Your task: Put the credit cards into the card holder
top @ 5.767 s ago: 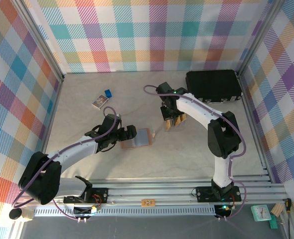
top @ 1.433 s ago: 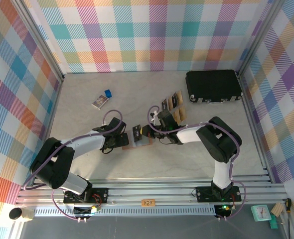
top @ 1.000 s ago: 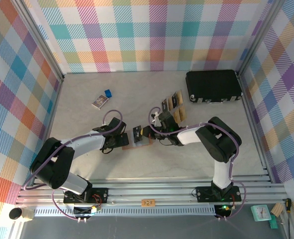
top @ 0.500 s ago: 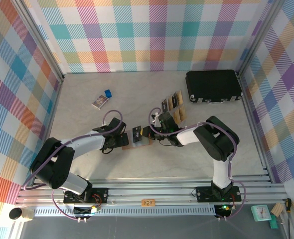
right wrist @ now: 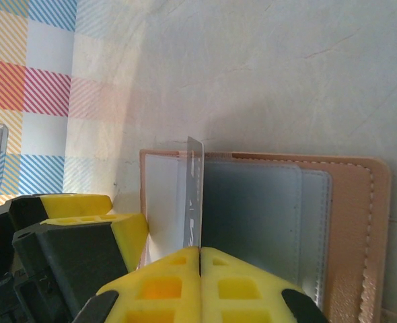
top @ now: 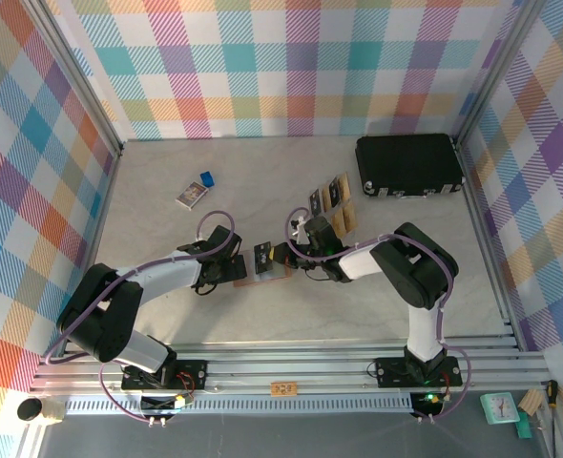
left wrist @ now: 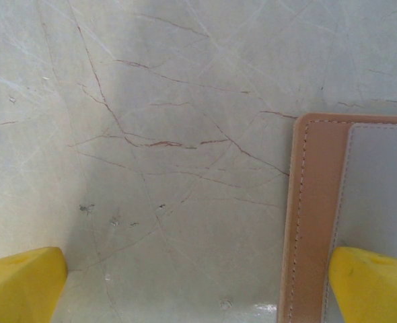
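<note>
Right gripper (right wrist: 200, 268) is clamped on one dark card (right wrist: 195, 195), holding it at a slant with its free end over the grey inside of the holder (right wrist: 352, 222). I judge this is so the thin edge can slide into a slot rather than lie flat on top. Left gripper (left wrist: 197, 286) stands spread wide at the holder's left edge. One finger (left wrist: 370, 286) is over the tan border and grey lining, the other over bare table (left wrist: 151, 134). Whether it presses down I cannot tell, but its likely purpose is to pin the holder against the push of the card.

The table is pale and marbled and carries everything. Case (top: 407, 164), black, lies well apart from the holder, far off to its right, and looks to be no part of the job. The holder itself lies opened flat between the two grippers, lining upward, which leaves its stepped grey pockets reachable from above. Cards (top: 331, 195) not yet loaded, tan and dark, sit in a loose cluster beyond the holder and to its right, near enough for the right arm to fetch one at a time. Box (top: 192, 195) lies well to the holder's left, with blue object (top: 206, 178) just beside it.

Insertion looks to be the step in hand. The card's tip must meet a slot mouth squarely, or it may skid across the lining.
</note>
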{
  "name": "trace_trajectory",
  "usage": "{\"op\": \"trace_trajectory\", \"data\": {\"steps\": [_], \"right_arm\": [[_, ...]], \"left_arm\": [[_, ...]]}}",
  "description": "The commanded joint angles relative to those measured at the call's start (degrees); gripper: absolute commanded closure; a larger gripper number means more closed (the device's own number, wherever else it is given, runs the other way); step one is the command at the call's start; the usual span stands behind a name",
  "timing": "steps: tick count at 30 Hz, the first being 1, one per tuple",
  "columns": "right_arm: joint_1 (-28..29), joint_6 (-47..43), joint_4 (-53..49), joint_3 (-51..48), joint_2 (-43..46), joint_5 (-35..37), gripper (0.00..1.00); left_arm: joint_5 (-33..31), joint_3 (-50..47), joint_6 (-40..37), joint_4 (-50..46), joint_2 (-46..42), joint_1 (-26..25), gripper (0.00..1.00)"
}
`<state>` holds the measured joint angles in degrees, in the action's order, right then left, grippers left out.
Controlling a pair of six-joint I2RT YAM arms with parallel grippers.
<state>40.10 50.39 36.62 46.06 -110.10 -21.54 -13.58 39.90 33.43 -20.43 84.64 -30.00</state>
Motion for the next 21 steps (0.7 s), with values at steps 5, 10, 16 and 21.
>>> {"op": "trace_trajectory", "data": {"steps": [5,10,16,21], "right_arm": [[-0.02,0.0,1.26,-0.89,-0.55,-0.52,1.0],[-0.03,0.18,1.64,-1.06,-0.51,-0.7,1.0],[0.14,0.66,2.05,-0.91,-0.8,-1.22,1.0],[0.42,0.93,2.4,-0.64,-1.42,-1.57,1.0]], "left_arm": [[-0.63,-1.66,0.23,-0.94,0.79,-0.5,0.0],[-0.49,-1.67,0.17,-0.88,0.88,-0.5,0.0],[-0.5,-1.75,0.32,-0.78,0.96,-0.5,0.0],[-0.47,-1.85,0.4,-0.67,0.96,-0.5,0.0]]}}
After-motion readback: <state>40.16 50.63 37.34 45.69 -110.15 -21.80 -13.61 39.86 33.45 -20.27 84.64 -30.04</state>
